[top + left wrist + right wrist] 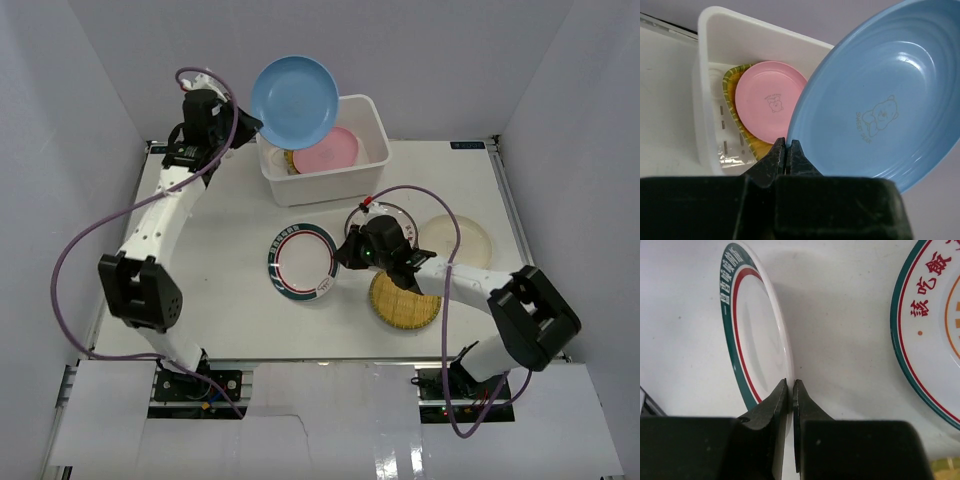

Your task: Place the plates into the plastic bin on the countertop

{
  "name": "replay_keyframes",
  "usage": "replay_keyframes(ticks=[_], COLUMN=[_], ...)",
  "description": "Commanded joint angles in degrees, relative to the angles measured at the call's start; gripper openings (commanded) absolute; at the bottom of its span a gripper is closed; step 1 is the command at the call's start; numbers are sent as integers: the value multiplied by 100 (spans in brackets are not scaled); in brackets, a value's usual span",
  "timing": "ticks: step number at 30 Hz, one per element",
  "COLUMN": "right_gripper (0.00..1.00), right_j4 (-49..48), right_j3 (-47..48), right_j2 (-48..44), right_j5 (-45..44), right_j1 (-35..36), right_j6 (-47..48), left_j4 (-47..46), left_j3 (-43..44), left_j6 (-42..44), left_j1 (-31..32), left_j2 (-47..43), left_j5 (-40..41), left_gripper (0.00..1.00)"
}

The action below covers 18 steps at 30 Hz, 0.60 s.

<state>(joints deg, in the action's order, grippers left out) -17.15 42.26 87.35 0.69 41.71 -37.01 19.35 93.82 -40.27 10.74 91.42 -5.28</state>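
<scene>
The light blue plate (295, 100) hangs tilted over the plastic bin (330, 187), which sits at the middle of the far edge of the desk (230, 300). The left claw (786, 147) is pinched tight on the plate's rim. Inside the bin, the pink plate (332, 150) leans on a yellow woven plate (283, 162).

Mid-desk, toward the near edge, the green-red rimmed plate (300, 262) is held up at a tilt. The right claw (790, 387) is closed to a sliver on its right rim. Just beyond are the sunburst plate (935, 315), partly hidden, the cream plate (460, 240) toward the right edge, and a second yellow woven plate (400, 305) under the right arm.
</scene>
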Motion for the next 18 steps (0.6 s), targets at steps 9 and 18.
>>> replay_keyframes(ticks=[9, 18], right_gripper=[8, 8], right_j4=[1906, 2436], right_j3=[423, 1548], right_j2=[-2327, -2575], right_j5=[168, 265], right_j1=[-110, -1375], right_j6=[1574, 1628], left_j4=[244, 227], left_j3=[2816, 2993], left_j6=[626, 643], left_j1=[411, 446], left_j2=[2986, 3514], left_j5=[203, -473], left_gripper=[0, 19])
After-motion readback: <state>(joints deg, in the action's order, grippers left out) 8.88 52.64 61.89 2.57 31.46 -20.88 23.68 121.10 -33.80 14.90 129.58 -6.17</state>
